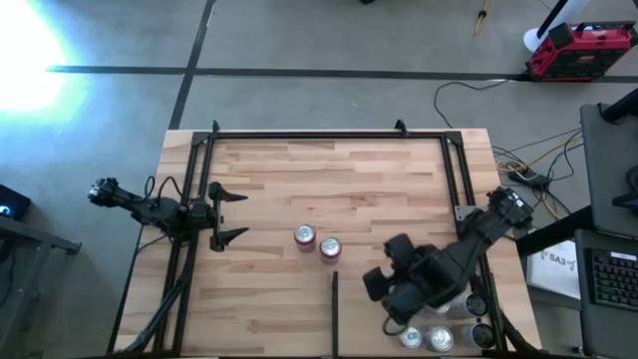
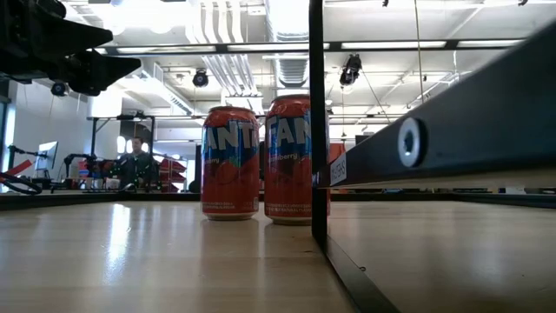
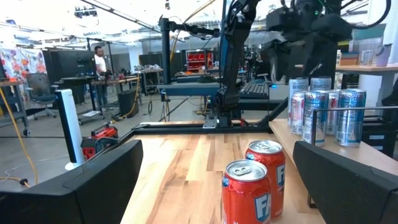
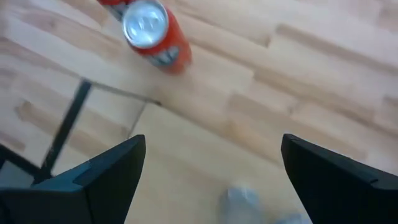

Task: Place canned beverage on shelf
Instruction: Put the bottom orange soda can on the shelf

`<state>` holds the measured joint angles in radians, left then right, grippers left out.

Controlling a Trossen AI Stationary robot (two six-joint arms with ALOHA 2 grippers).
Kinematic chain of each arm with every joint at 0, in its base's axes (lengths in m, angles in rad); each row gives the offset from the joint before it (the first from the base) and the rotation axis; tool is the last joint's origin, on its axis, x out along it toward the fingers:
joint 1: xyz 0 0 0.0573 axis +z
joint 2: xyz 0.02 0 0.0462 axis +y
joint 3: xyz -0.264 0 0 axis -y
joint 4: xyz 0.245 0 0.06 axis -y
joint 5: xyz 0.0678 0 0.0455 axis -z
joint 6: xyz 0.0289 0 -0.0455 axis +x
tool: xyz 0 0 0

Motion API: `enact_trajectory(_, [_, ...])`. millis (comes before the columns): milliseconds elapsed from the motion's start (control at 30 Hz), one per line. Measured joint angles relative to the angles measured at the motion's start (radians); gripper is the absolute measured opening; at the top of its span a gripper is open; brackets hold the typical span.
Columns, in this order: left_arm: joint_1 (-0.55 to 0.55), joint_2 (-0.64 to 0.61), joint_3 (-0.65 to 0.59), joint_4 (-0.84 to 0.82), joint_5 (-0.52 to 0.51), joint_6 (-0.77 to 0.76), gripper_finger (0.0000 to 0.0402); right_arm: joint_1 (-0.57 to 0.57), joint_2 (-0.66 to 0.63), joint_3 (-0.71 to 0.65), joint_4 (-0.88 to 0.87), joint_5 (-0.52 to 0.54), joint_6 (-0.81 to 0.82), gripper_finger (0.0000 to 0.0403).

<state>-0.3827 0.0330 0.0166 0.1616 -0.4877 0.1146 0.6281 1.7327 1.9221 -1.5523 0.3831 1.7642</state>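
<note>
Two red soda cans [image 1: 304,236] [image 1: 330,247] stand upright, side by side, on their bases on the wooden table top inside the black tube frame. They also show in the low view [image 2: 230,163] [image 2: 291,161] and the left wrist view [image 3: 245,193] [image 3: 267,165]. My left gripper [image 1: 231,214] is open and empty at the table's left side, level, pointing at the cans. My right gripper [image 1: 384,267] is open and empty above the table, right of the cans, pointing down. Its wrist view [image 4: 211,174] shows one red can [image 4: 152,31] and part of the other.
A thin dark divider strip [image 1: 335,309] runs from the near edge toward the cans. Several silver cans [image 1: 439,339] stand at the near right, on the raised shelf board and under my right arm. They also show in the left wrist view [image 3: 323,115]. Bare wood lies behind the red cans.
</note>
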Motion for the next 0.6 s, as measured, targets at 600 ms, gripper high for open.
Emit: enact_trajectory(600, [0.000,0.000,0.000,0.000,0.000,0.000,0.0400,-0.385,0.142,-0.011,0.313,-0.235,-0.434,0.0359])
